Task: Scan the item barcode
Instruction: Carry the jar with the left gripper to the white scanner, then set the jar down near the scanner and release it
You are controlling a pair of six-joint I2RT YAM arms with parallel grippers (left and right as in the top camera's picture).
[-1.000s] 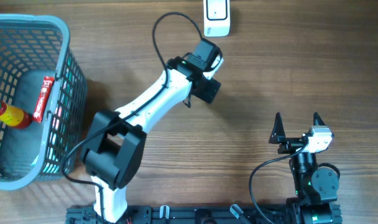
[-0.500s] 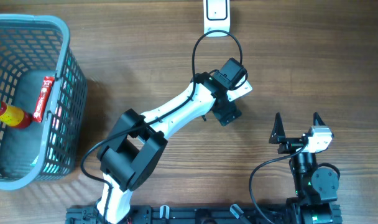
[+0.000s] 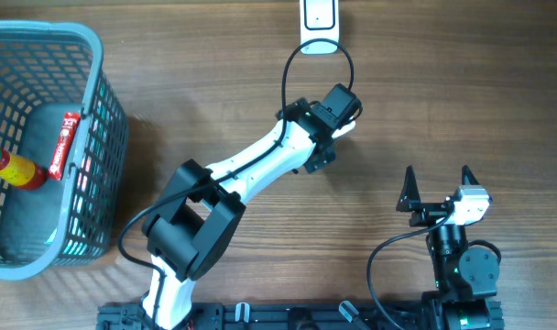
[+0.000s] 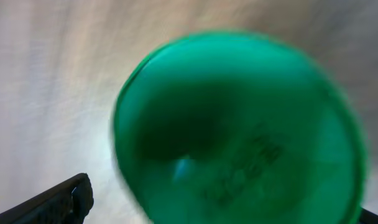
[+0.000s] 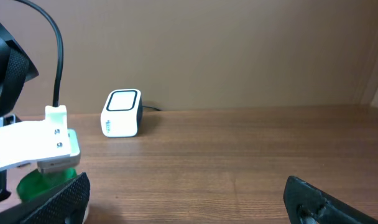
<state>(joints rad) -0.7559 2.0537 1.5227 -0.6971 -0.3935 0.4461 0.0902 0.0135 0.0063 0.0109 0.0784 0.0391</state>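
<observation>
We see the green item (image 4: 239, 124) straight below the left gripper (image 3: 330, 139), round face up, between spread jaws that look clear of it, near the scanner (image 3: 319, 23). Right gripper (image 3: 438, 188) gapes empty, farther off.

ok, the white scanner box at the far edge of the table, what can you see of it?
The scanner is a small white box with rounded corners, plastic by the look, with a dark-framed pale window on its top face. It stands upright on the wooden table, and a dark cable runs off behind it. Nothing else touches it. The overhead view crops it at the top edge.
</observation>
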